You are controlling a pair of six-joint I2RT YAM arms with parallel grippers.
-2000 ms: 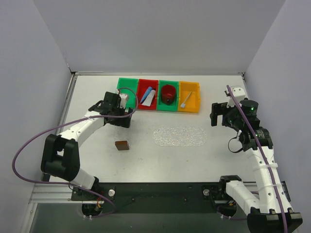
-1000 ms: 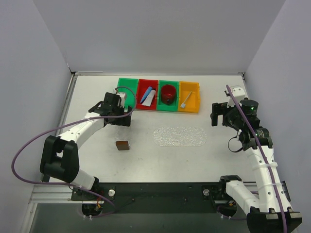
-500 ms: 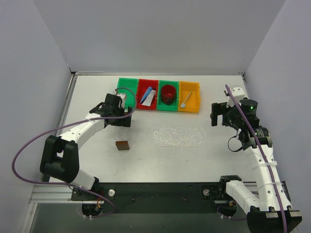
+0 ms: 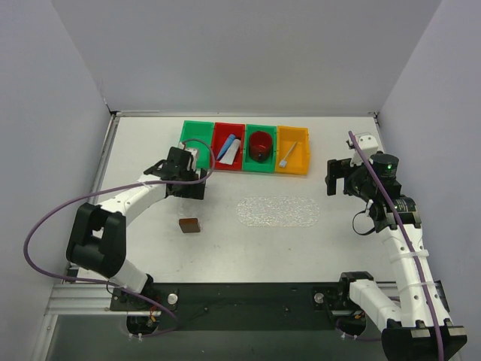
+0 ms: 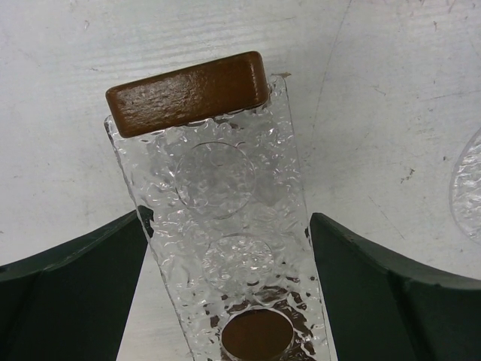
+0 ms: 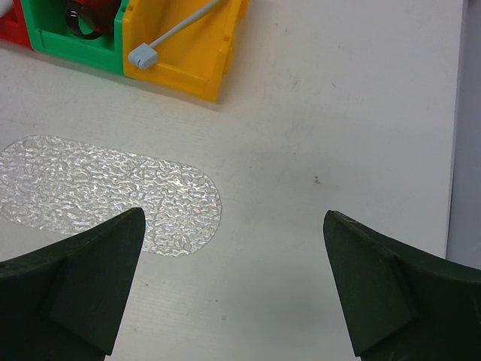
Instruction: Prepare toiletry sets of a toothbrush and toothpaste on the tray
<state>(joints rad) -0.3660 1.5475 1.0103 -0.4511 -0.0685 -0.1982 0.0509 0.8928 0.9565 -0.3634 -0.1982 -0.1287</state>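
Note:
The tray lies left of centre on the table, clear bubbly plastic with a brown wooden block at its near end. My left gripper is over its far end. In the left wrist view the tray runs between my fingers, which flank its long edges. My left gripper is open over it. The toothbrush lies in the yellow bin and shows in the right wrist view. A blue tube and a white tube of toothpaste lie in the red bin. My right gripper hangs open and empty at the right.
Four coloured bins stand in a row at the back: green, red, green with a red cup, and yellow. A flat oval bubbly mat lies at centre and shows in the right wrist view. Walls enclose three sides.
My left gripper has come down slightly over the tray and its elbow has swung inward. The tray and the right arm have not moved.

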